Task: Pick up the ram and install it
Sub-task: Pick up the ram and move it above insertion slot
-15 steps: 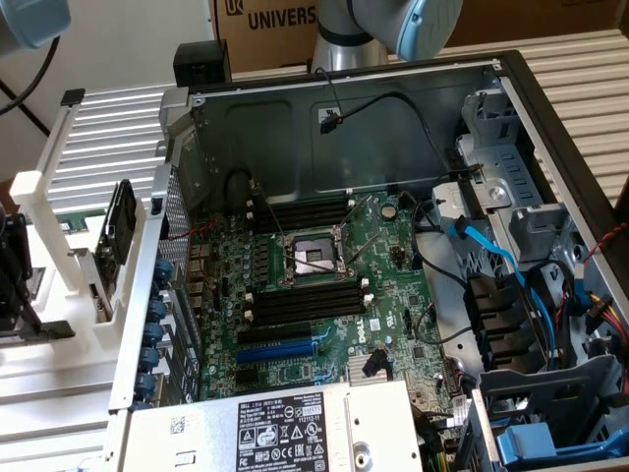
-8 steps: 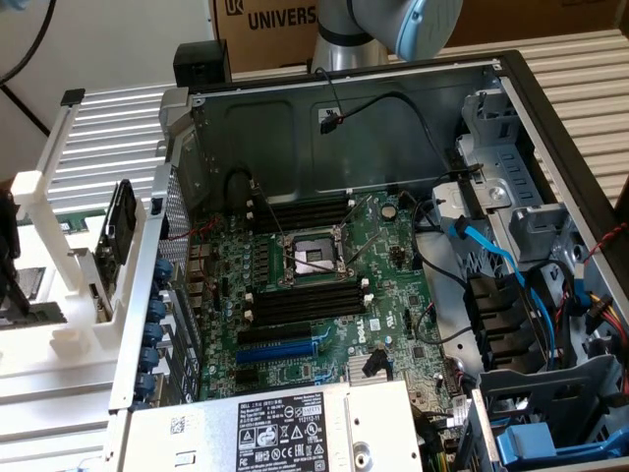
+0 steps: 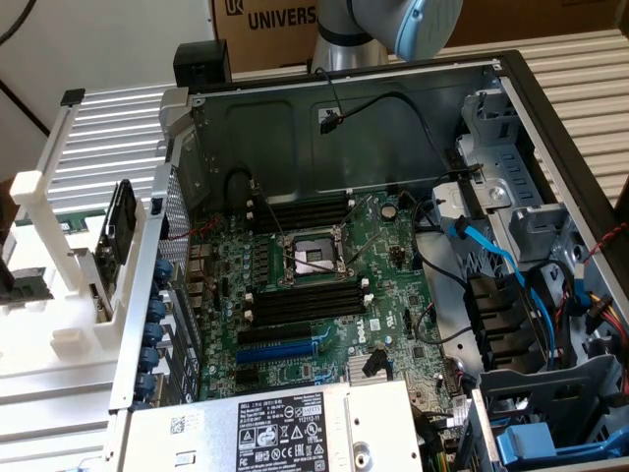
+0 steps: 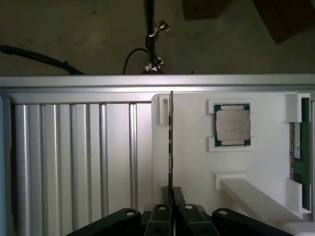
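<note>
In the wrist view my gripper (image 4: 171, 191) is shut on the ram (image 4: 171, 137). I see the ram edge-on as a thin dark stick running straight out from between the black fingers (image 4: 161, 196). Its far end reaches a white bracket (image 4: 161, 109) of the white holder (image 4: 197, 167); whether it still rests in that holder I cannot tell. In the exterior view the open computer case shows the green motherboard (image 3: 324, 285) with long black memory slots (image 3: 303, 210) above the processor socket (image 3: 313, 258) and more slots (image 3: 307, 301) below it.
A processor chip (image 4: 232, 125) sits in a pocket of the white holder, and a green board strip (image 4: 297, 147) lies at its edge. Ribbed aluminium table (image 4: 74, 162) surrounds the holder. In the case there are blue cables (image 3: 491, 256), a power supply (image 3: 275, 428) and drive cages (image 3: 550, 423). The arm (image 3: 393, 25) stands behind the case.
</note>
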Robot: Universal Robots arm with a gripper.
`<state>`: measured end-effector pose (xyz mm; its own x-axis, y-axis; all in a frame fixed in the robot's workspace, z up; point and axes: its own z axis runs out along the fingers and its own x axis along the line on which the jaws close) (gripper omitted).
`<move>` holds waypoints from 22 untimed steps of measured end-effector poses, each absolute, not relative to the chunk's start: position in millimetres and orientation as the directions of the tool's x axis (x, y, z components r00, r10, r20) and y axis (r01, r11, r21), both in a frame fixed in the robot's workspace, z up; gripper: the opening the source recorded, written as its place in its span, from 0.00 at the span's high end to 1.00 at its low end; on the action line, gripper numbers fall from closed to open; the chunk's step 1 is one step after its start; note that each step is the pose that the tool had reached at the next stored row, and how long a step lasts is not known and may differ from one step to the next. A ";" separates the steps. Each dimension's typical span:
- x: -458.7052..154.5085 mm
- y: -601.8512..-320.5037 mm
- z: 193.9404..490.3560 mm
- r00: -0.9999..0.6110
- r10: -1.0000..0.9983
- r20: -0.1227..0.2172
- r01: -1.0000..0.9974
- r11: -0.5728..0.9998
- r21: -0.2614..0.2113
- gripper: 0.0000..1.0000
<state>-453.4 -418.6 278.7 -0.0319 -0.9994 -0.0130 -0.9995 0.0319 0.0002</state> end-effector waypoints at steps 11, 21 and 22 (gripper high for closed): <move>-453.5 -418.5 314.4 -0.044 -0.999 -0.008 -0.999 0.044 0.000 0.88; -439.5 -418.5 337.5 -0.044 -0.999 -0.009 -0.999 0.044 -0.006 0.88; -436.8 -418.6 338.6 -0.044 -0.999 -0.009 -0.999 0.044 -0.007 0.88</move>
